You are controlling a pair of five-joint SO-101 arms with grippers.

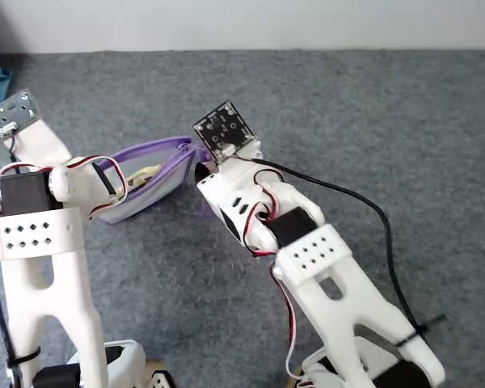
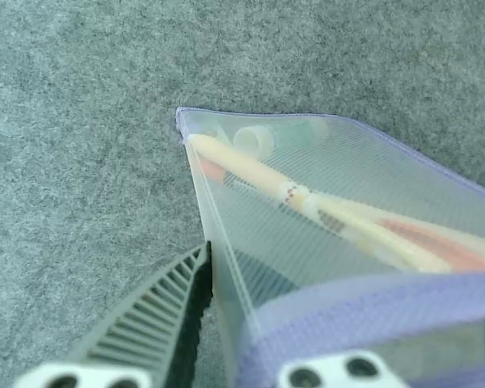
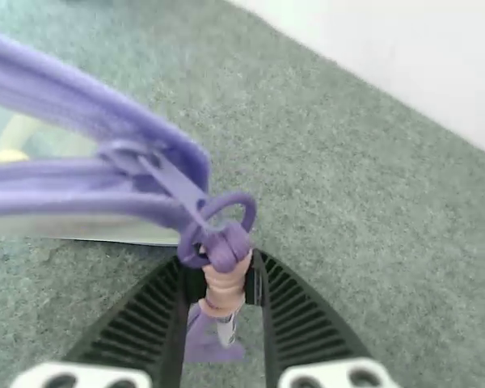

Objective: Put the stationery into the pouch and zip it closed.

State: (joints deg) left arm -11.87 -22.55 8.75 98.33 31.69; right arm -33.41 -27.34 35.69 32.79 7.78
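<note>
Held up above the grey carpeted table (image 1: 372,121) a little left of centre in the high view, the pouch (image 1: 149,184) is hanging between the two arms with its purple-edged mouth gaping upward. The left gripper (image 2: 226,279) is pinching the pouch's left end, one ribbed finger (image 2: 166,311) pressing against the clear wall while the other is hiding behind the purple band. Through that wall in the left wrist view, the stationery (image 2: 364,230) is showing: a cream pen (image 2: 307,200) is slanting across the middle and a pale cap (image 2: 255,139) is sitting near the pouch's upper corner. The right gripper (image 3: 220,279) is clamping narrowly on the zipper pull (image 3: 218,255) at the pouch's right end, its purple cord running up to the slider (image 3: 125,153), beyond which the two zipper bands are standing apart.
</note>
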